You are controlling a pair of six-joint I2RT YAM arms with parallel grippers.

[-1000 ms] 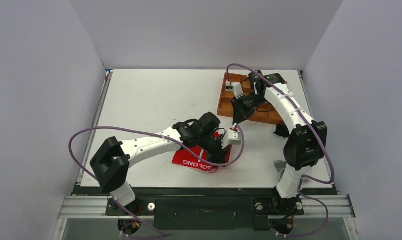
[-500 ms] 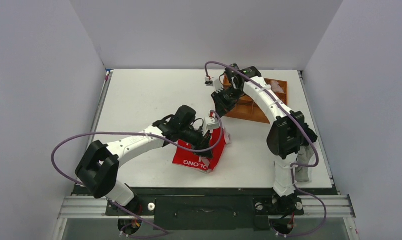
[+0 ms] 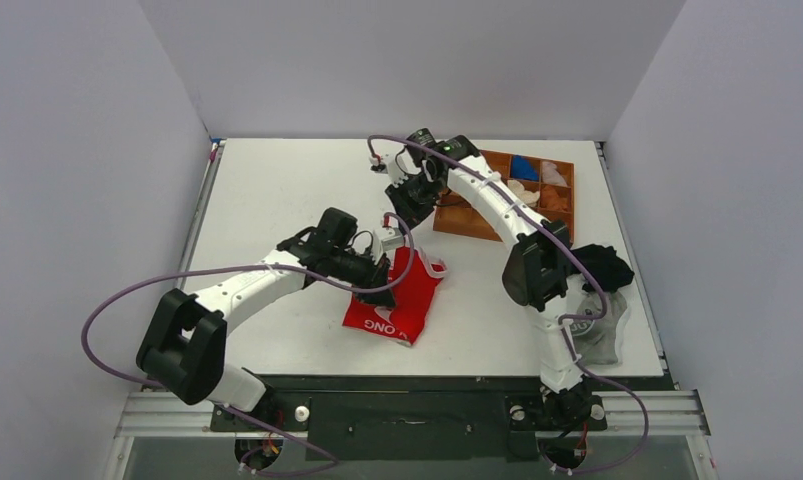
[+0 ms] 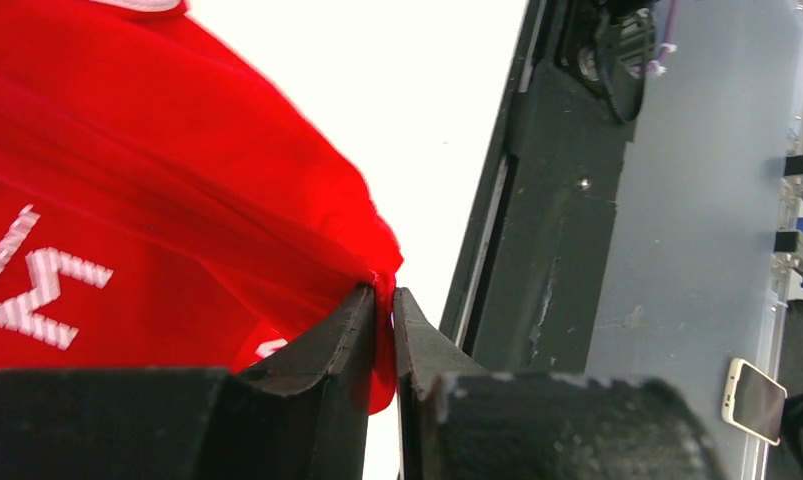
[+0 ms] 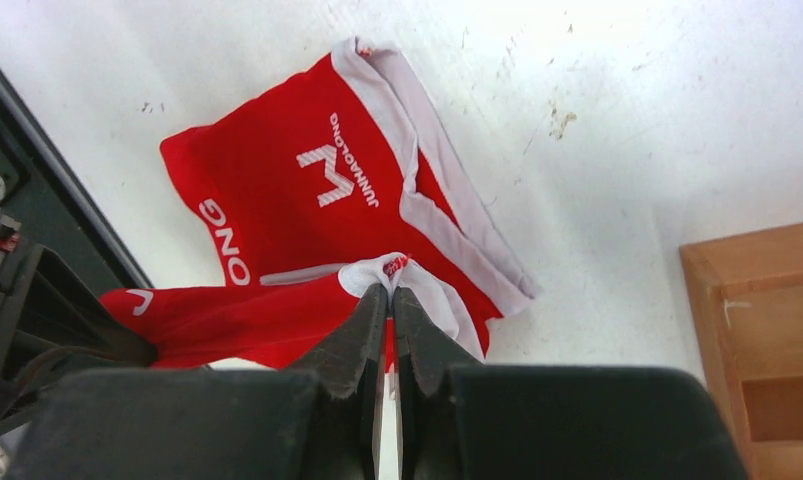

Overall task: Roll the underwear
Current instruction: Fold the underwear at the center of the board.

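Gripping the underwear (image 3: 397, 300) overhead, the left claw (image 3: 377, 272) at its 9 o'clock edge and the right claw (image 3: 405, 205) at 12 hold up a flap, just 6 o'clock of the bench (image 3: 277, 190) centre. From the left wrist, the jaws stand nearly closed on red cloth. From the right wrist, the jaws pinch white trim above the flat logo panel. No roll shows yet; the rolling looks barely begun.

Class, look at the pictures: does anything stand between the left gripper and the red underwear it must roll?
Nothing visible does. The left gripper is shut on an edge of the underwear, the red fabric pinched directly between its fingers.
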